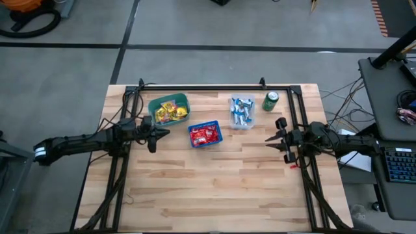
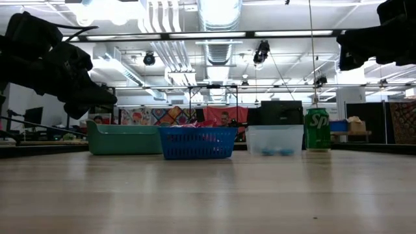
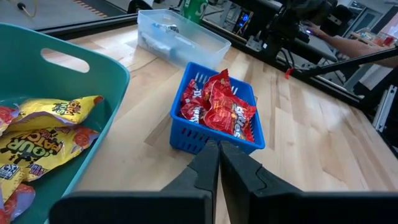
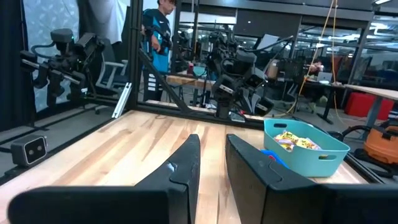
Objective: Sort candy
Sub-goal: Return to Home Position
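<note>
The candy lies sorted in three containers across the table's far half. Yellow packs (image 3: 43, 134) fill the teal basket (image 1: 181, 101). Red packs (image 3: 217, 106) fill the blue basket (image 1: 205, 123). Blue-and-white bars (image 1: 242, 109) lie in the clear tub (image 1: 244, 125). My left gripper (image 1: 164, 133) hovers shut just left of the blue basket, pointing at it, its fingers (image 3: 211, 163) pressed together with nothing between them. My right gripper (image 1: 268, 138) hangs above the table's right side, pointing left, with a narrow empty gap (image 4: 212, 155) between its fingers.
A green drink can (image 1: 270, 101) stands at the far right, beside the clear tub. A black frame (image 1: 302, 123) runs along the table's left, far and right sides. The near half of the wooden table (image 1: 214, 188) is bare. A person stands in the room beyond (image 4: 158, 31).
</note>
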Controlling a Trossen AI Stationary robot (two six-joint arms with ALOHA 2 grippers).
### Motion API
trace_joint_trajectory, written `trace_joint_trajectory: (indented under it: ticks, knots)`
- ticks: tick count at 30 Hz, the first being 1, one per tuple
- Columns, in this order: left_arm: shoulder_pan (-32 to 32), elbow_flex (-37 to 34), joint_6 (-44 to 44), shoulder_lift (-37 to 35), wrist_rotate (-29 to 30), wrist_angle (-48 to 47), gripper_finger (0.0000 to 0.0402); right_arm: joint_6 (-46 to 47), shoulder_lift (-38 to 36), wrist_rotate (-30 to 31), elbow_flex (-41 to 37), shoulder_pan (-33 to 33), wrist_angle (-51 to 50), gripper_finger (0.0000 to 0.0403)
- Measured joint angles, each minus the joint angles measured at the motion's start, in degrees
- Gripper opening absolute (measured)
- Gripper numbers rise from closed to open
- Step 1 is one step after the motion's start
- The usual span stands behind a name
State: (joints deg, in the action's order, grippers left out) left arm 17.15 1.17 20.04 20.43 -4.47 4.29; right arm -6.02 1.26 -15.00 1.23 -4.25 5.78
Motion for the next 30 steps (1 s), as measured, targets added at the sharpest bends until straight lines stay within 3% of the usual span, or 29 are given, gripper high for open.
trace_joint_trajectory:
  ticks: [11, 30]
  knots:
    - [0.0, 0.0, 0.0, 0.1, 0.0, 0.0, 0.0, 0.0, 0.0, 0.0, 0.1, 0.0, 0.0, 0.0086]
    - [0.0, 0.0, 0.0, 0.1, 0.0, -0.1, 0.0, 0.0, 0.0, 0.0, 0.2, 0.0, 0.0, 0.0071]
